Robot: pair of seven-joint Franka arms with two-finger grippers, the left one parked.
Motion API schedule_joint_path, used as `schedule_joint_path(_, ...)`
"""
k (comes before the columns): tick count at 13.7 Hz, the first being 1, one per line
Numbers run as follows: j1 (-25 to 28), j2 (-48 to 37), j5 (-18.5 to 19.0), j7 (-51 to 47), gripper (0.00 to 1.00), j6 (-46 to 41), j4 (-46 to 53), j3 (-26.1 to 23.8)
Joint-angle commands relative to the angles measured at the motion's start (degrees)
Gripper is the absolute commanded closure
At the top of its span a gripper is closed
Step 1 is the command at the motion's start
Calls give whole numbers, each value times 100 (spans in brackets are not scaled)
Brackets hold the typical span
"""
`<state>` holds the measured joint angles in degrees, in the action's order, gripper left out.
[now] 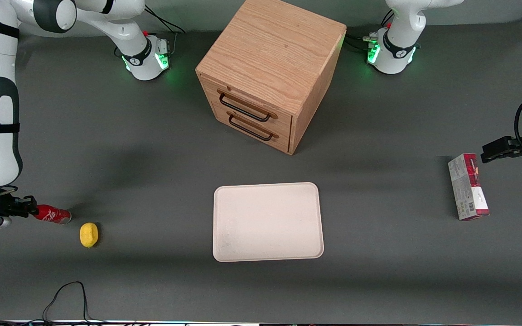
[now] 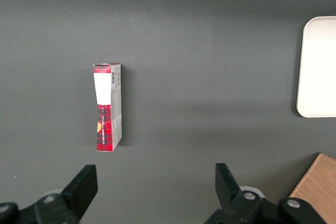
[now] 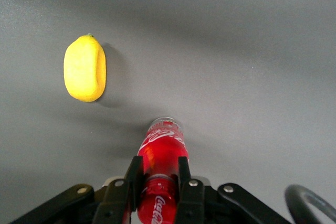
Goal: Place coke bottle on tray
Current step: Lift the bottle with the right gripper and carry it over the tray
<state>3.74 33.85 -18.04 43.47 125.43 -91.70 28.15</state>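
The coke bottle (image 1: 52,214) is slim and red with white script and a silvery base. It stands upright at the working arm's end of the table. My right gripper (image 1: 26,209) is shut on its cap end. In the right wrist view the black fingers (image 3: 134,174) press both sides of the bottle (image 3: 164,148), with the gripper (image 3: 159,176) around its neck; the silvery base points away from the wrist. The cream-white tray (image 1: 268,222) lies flat near the table's middle, well away from the bottle. Its rounded edge also shows in the left wrist view (image 2: 317,66).
A yellow lemon (image 1: 89,234) (image 3: 84,68) lies beside the bottle, slightly nearer the front camera. A wooden two-drawer cabinet (image 1: 270,72) stands farther from the camera than the tray. A red-and-white carton (image 1: 468,186) (image 2: 107,106) lies toward the parked arm's end.
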Motion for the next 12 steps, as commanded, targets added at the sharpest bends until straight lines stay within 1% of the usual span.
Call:
schedule_joint_path(1, 56, -72, -104, -249, 100, -412, 204, 15)
schedule_joint_path(3, 135, -125, 19, -750, 100, -1183, 650, -3)
schedule_joint_path(4, 162, -125, 150, -1048, 100, -1658, 1001, -29)
schedule_joint_path(5, 214, -125, 264, -1399, 100, -2184, 1396, -81)
schedule_joint_path(6, 241, -125, 353, -1760, 100, -2686, 1792, -239)
schedule_joint_path(9, 241, -142, 686, -3034, 100, -3830, 2734, -914)
schedule_joint_path(10, 241, -142, 774, -3325, 100, -4086, 3032, -1213)
schedule_joint_path(12, 250, -133, 994, -4001, 100, -4316, 3490, -1801)
